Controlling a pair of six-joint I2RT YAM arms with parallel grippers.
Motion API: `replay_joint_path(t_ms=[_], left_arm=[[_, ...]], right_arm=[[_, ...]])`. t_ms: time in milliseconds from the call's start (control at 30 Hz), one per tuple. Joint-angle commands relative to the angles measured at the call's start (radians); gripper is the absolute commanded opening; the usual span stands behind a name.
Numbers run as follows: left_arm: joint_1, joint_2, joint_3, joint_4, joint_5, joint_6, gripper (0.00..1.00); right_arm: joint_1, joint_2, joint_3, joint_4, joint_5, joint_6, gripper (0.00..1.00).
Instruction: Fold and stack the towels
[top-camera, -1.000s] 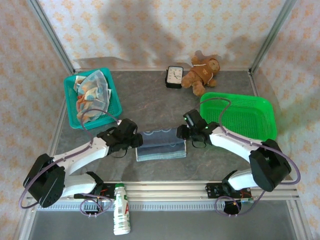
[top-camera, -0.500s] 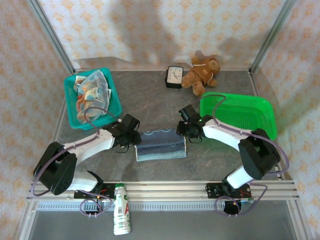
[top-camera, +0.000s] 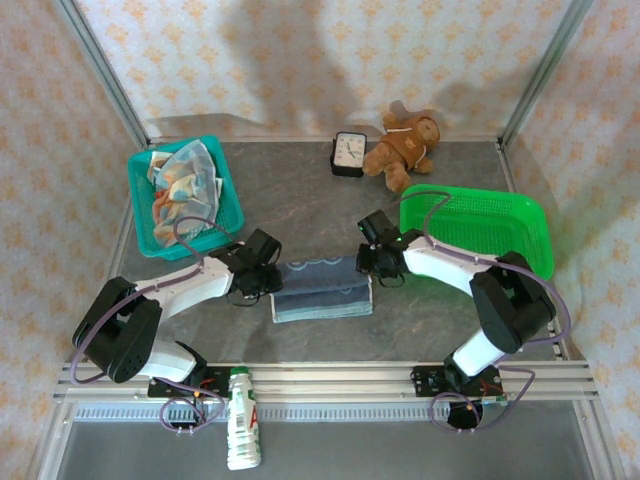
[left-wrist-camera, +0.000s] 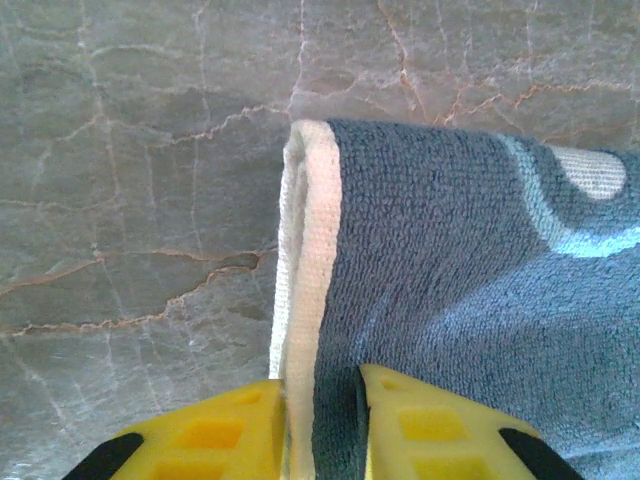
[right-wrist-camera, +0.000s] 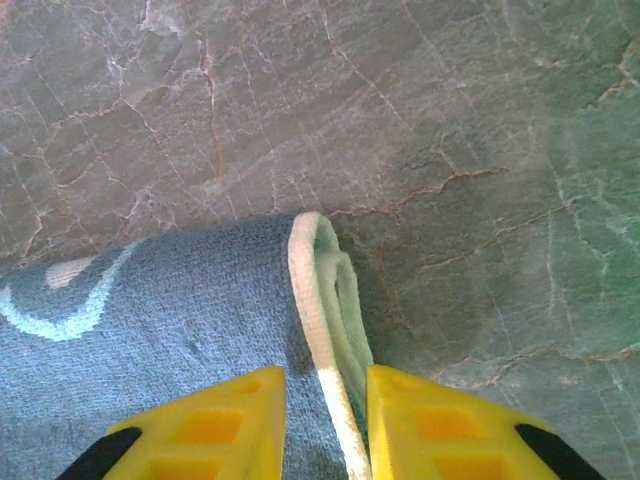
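Blue-grey towel (top-camera: 322, 290) flat on the tabletop (top-camera: 300, 210), just left of the green tray (top-camera: 490, 235). Left jaws closing on one far corner's folded hem, right jaws on the other. Best lifted together, level and taut, then laid over squarely, edges matched.

A blue-grey towel (top-camera: 322, 288) lies folded flat at the middle of the desk (top-camera: 300, 200), with its long side running left to right. Its top carries a pale blue cartoon line and a small cream patch, and a cream hem shows at both short ends, where the layers double over. Its left end lies between the yellow fingers of the left tool (left-wrist-camera: 322, 430), and its right end between those of the right tool (right-wrist-camera: 326, 430). More towels (top-camera: 183, 185) lie crumpled in a heap in the teal basket (top-camera: 137, 200) at far left, a blue-grey one over orange-and-white prints.
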Motion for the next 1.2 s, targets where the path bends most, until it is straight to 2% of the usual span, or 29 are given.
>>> replay_joint_path(t_ms=[0,67,267,367,467,833,1167], left_arm=[[0.008,0.006,-0.016,0.018,0.004,-0.017,0.22],[0.008,0.003,-0.013,0.015,0.004,-0.016,0.19],[0.008,0.0,-0.004,-0.005,-0.004,-0.008,0.18],[0.007,-0.003,0.006,-0.015,-0.005,-0.002,0.05],[0.008,-0.013,0.015,-0.034,0.0,0.0,0.01],[-0.027,-0.15,-0.005,-0.147,0.025,-0.037,0.01],[-0.088,-0.244,-0.088,-0.179,0.048,-0.114,0.01]], right_arm=[[-0.005,0.01,-0.01,-0.012,-0.003,-0.003,0.27],[-0.005,0.006,-0.016,-0.012,-0.005,0.0,0.25],[-0.005,-0.005,-0.03,-0.016,-0.019,0.011,0.15],[-0.005,-0.022,-0.032,-0.025,-0.013,0.011,0.0],[-0.005,-0.039,-0.026,-0.048,-0.009,0.008,0.0],[0.0,-0.139,-0.019,-0.147,-0.041,0.01,0.0],[0.028,-0.208,-0.057,-0.218,-0.06,0.039,0.0]])
